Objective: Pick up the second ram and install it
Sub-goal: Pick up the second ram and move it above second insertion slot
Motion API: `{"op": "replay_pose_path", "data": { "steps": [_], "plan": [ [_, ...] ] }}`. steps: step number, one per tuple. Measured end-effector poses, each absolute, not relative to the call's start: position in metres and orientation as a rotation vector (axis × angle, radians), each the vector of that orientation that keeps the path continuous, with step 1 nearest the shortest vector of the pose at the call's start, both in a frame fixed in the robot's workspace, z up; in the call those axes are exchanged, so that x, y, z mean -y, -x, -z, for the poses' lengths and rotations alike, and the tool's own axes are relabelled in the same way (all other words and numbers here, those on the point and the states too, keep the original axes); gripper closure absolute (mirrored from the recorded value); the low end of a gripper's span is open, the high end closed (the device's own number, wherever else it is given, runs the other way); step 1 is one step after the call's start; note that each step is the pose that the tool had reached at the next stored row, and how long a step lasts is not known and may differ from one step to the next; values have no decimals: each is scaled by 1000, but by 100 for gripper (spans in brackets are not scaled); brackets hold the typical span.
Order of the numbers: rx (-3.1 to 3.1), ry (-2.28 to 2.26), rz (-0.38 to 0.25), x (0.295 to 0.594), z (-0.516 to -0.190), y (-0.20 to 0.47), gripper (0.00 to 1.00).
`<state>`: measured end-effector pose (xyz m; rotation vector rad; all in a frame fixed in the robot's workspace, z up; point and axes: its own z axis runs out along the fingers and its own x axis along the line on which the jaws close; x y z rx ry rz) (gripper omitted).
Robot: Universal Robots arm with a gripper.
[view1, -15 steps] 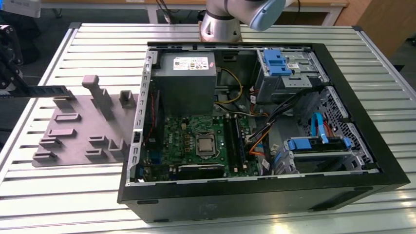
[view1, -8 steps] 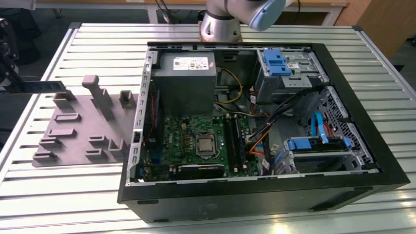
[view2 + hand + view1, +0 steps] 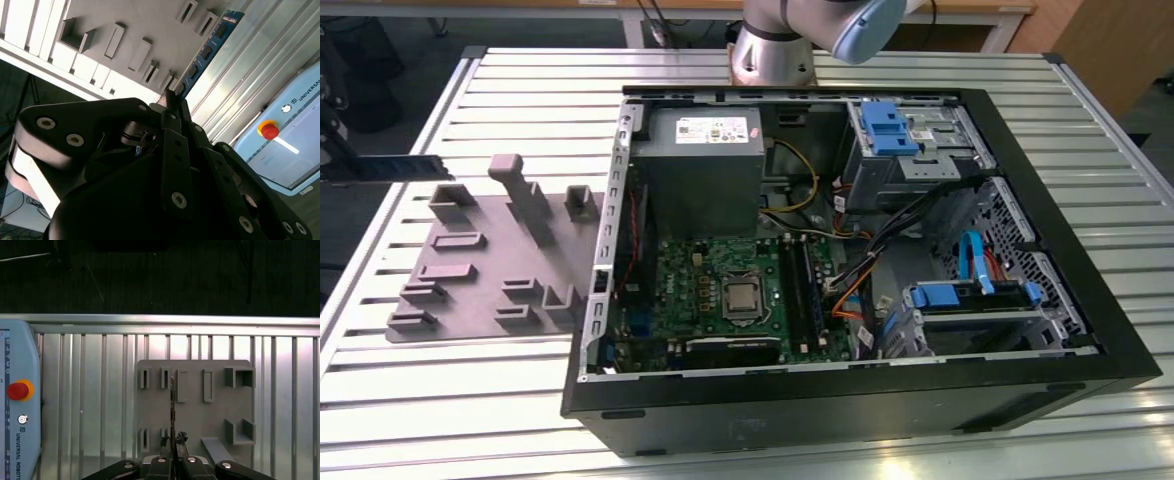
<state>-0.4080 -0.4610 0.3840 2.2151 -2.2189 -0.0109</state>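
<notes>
At the exterior view's far left edge, the gripper [image 3: 342, 165] is clamped on one end of the ram [image 3: 403, 167]. The stick juts out level toward the exterior view's right, raised over the slatted table [image 3: 520, 80]. It hangs just past the far side of the grey fixture [image 3: 480, 270]. It is well apart from the open case [image 3: 1067, 330], where the motherboard [image 3: 707, 290] lies face up. The arm's base [image 3: 771, 50] stands behind the case.

In the second wrist view, the black gripper [image 3: 171, 97] has its fingers [image 3: 174, 130] closed on the near end of the ram [image 3: 207, 50]. The ram is a blue board with a row of dark chips, and it runs away from the fingertips. Behind it are the edge of the fixture [image 3: 130, 20] and the table slats [image 3: 260, 55]. A pale blue pendant [image 3: 295, 125] with a red button [image 3: 269, 131] lies on the table.

In the first wrist view, the ram [image 3: 172, 405] shows edge-on as a thin line rising from the gripper [image 3: 173, 442]. The fixture [image 3: 200, 410] lies behind it, and the line passes among the slot blocks. The pendant [image 3: 20, 440] with its button [image 3: 17, 390] rests on the table [image 3: 90, 390], apart from the fixture.
</notes>
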Motion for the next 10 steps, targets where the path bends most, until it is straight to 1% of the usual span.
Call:
{"op": "replay_pose_path", "data": {
  "steps": [10],
  "plan": [
    [2219,-2215,11,461,-398,408,86]
  ]
}}
